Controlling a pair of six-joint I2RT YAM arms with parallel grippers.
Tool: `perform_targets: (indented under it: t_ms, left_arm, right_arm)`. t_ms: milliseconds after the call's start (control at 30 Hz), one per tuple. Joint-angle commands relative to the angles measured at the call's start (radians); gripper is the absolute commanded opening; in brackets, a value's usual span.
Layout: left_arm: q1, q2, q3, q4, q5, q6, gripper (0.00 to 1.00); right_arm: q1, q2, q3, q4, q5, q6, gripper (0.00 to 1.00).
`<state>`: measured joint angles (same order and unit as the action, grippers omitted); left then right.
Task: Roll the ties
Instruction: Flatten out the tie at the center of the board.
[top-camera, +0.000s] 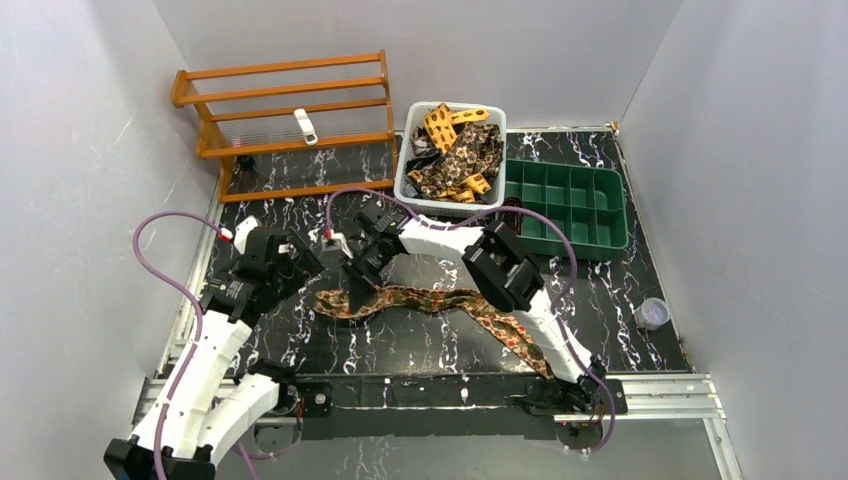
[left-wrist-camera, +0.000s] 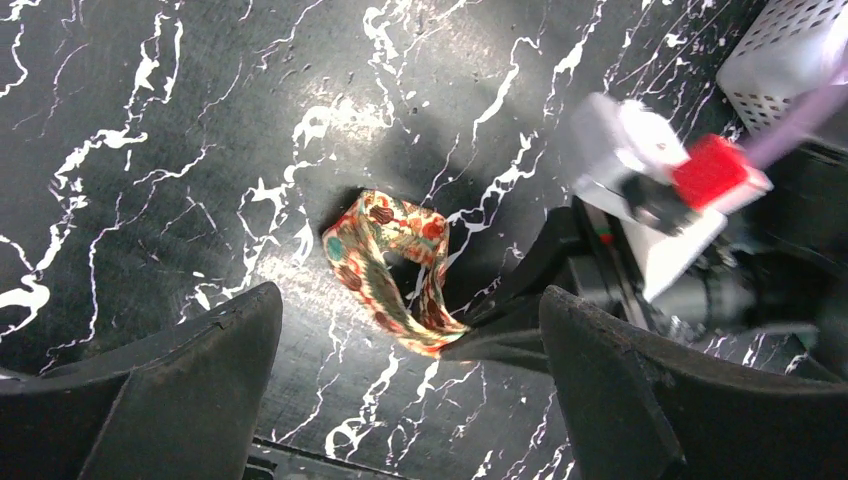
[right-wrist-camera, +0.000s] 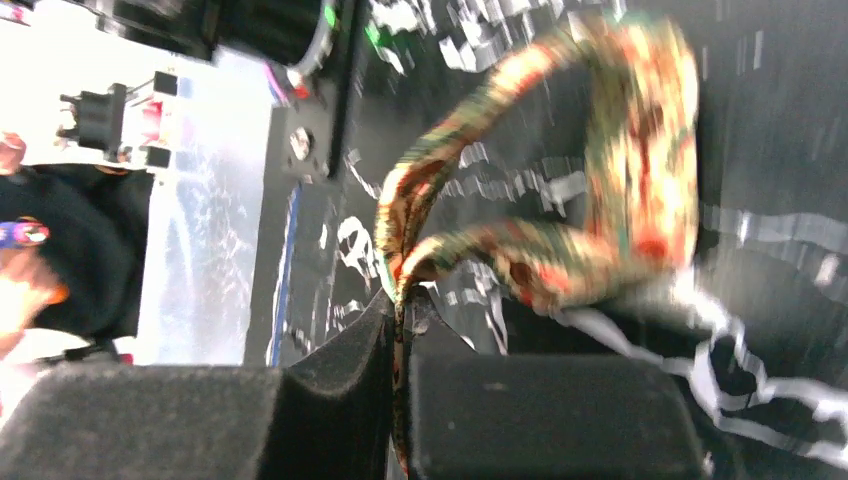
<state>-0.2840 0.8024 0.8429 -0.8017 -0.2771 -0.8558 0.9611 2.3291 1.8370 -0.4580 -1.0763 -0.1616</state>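
Observation:
A long brown and red-orange patterned tie (top-camera: 440, 300) lies wavy across the black marbled table. Its left end is folded into a loose loop (left-wrist-camera: 385, 260), which also shows blurred in the right wrist view (right-wrist-camera: 560, 230). My right gripper (top-camera: 357, 292) is shut on that end, with the fabric pinched between its black fingers (right-wrist-camera: 330, 390). My left gripper (top-camera: 296, 268) is open and empty, just left of the loop, its fingers (left-wrist-camera: 180, 390) wide apart. More patterned ties (top-camera: 455, 155) are heaped in the white bin (top-camera: 410, 180).
A green compartment tray (top-camera: 570, 205) stands right of the bin. A wooden rack (top-camera: 290, 110) stands at the back left. A small clear cup (top-camera: 651, 313) sits near the right edge. Purple cables (top-camera: 160, 270) arc over both arms.

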Motion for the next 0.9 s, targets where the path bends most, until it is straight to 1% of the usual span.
perform_targets:
  t_ms: [0, 67, 200, 267, 333, 433, 500, 533, 567, 600, 700, 767, 867]
  left_arm:
    - [0.004, -0.023, 0.025, -0.061, -0.046, 0.002, 0.98]
    - [0.004, -0.029, 0.022, -0.061, -0.048, -0.002, 0.98]
    - [0.004, -0.031, 0.020, -0.043, -0.035, -0.001, 0.98]
    - [0.004, -0.028, 0.018, -0.036, -0.026, 0.008, 0.98]
    - [0.004, -0.024, 0.013, -0.032, -0.017, 0.009, 0.98]
    - [0.003, -0.020, -0.006, -0.012, 0.010, 0.009, 0.98]
    - [0.004, -0.016, -0.019, -0.001, 0.025, 0.006, 0.98]
    - [0.004, -0.014, -0.024, 0.003, 0.030, 0.006, 0.98]
    - [0.005, -0.012, -0.027, 0.005, 0.034, 0.007, 0.98]
    - [0.004, -0.009, -0.030, 0.007, 0.036, 0.009, 0.98]
    - [0.003, -0.001, -0.041, 0.015, 0.041, 0.015, 0.98]
    - [0.003, 0.013, -0.060, 0.024, 0.050, 0.017, 0.98]
    - [0.004, 0.059, -0.082, 0.014, 0.042, -0.001, 0.98]
  right_arm:
    - [-0.040, -0.001, 0.020, -0.186, -0.006, 0.039, 0.10]
    - [-0.051, -0.037, -0.011, -0.090, -0.011, 0.132, 0.13]
    - [-0.091, -0.027, -0.004, -0.097, 0.048, 0.174, 0.15]
    - [-0.122, -0.013, -0.013, -0.079, 0.022, 0.220, 0.15]
    - [-0.138, -0.001, -0.013, -0.075, 0.032, 0.245, 0.16]
    - [-0.143, 0.031, 0.036, -0.137, 0.148, 0.245, 0.23]
    - [-0.150, 0.056, 0.068, -0.175, 0.221, 0.242, 0.32]
    - [-0.154, 0.068, 0.088, -0.193, 0.247, 0.244, 0.32]
    - [-0.160, 0.076, 0.105, -0.208, 0.275, 0.247, 0.35]
    - [-0.161, 0.077, 0.115, -0.215, 0.292, 0.249, 0.40]
    - [-0.162, 0.053, 0.128, -0.204, 0.362, 0.251, 0.50]
    - [-0.162, 0.027, 0.130, -0.192, 0.428, 0.255, 0.52]
    - [-0.162, -0.025, 0.102, -0.165, 0.468, 0.254, 0.55]
